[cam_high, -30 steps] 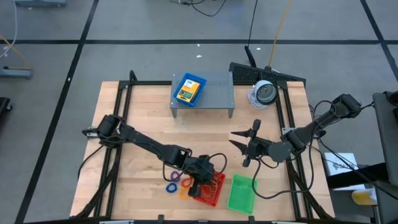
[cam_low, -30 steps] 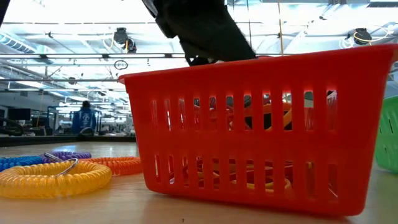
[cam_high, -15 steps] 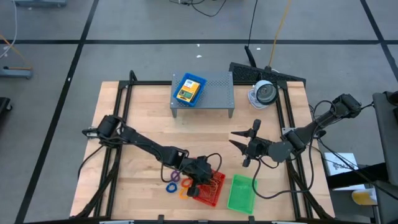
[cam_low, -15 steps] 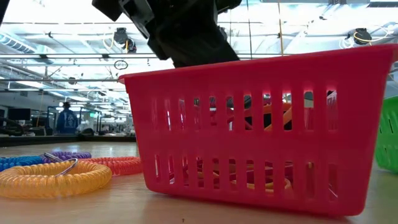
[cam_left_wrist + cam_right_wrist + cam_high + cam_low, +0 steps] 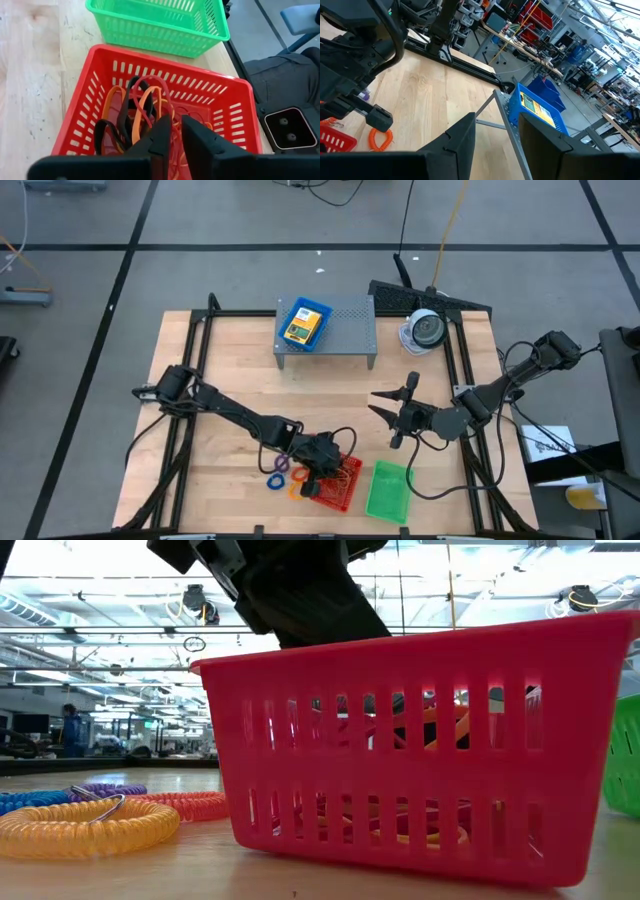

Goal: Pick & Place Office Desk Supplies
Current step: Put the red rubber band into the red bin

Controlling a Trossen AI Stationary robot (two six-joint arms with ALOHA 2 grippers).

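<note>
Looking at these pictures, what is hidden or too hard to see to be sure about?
- High view: the left gripper covers part of the red tray; its bands are too small to count.
- Low view: the tray wall screens the contents.
- Left wrist view: the green tray is cut off by the edge.
- High view: the yellow device's label is too small.

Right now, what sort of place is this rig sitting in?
Probably a big robotics lab or workshop. Behind the red tray the low view shows a long hall with ceiling light strips and a person far off. The right wrist view shows benches crowded with equipment beyond the wooden table.
</note>
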